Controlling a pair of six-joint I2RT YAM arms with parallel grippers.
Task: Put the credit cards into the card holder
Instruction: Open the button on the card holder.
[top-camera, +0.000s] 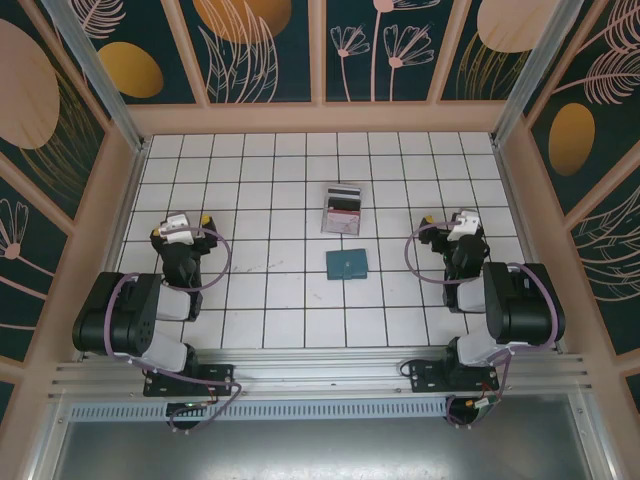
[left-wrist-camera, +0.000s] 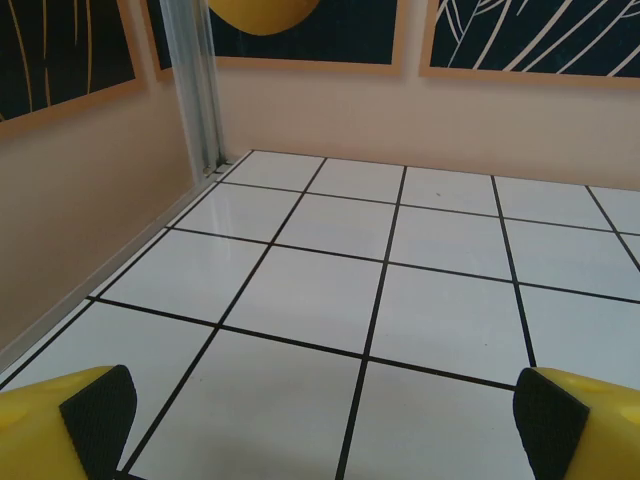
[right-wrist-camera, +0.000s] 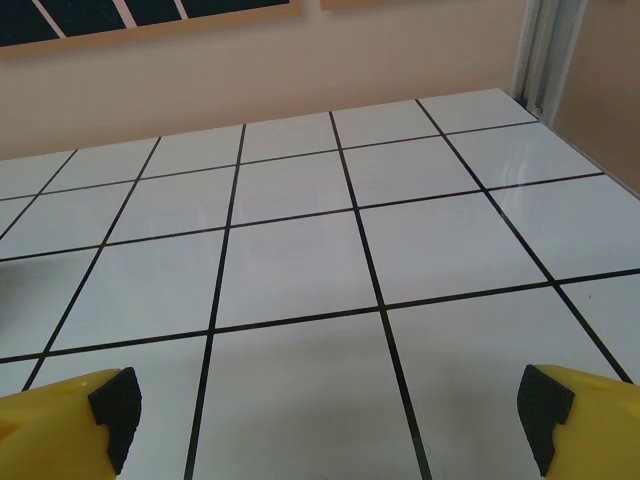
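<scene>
Top view: the card holder (top-camera: 347, 264) lies flat and closed on the white tiled table (top-camera: 260, 330), between the two arms and well apart from both. It is nearer to the right gripper (top-camera: 455, 224) than to the left gripper (top-camera: 182, 225). It sits slightly nearer the arm bases than either gripper.

The credit cards (top-camera: 343, 196) stand in a clear stand (top-camera: 340, 212) just behind the holder, one tile row farther from the bases. Stand and holder are apart, not touching.

Left gripper (left-wrist-camera: 320, 430): jaws spread wide. The black pads (left-wrist-camera: 95, 415) sit at the two bottom corners of the left wrist view, with bare tile between them. They touch no object.

Right gripper (right-wrist-camera: 330, 425): also spread wide, pads (right-wrist-camera: 115, 400) at the bottom corners of the right wrist view, bare tile between them.

Count:
- Card holder: 1.
- Clear stand: 1.
- Credit cards: more than one, pale with dark stripes (too small and overlapped in the top view to count exactly).
- Grippers: 2, both hanging over the tiles on their own sides of the table.
</scene>
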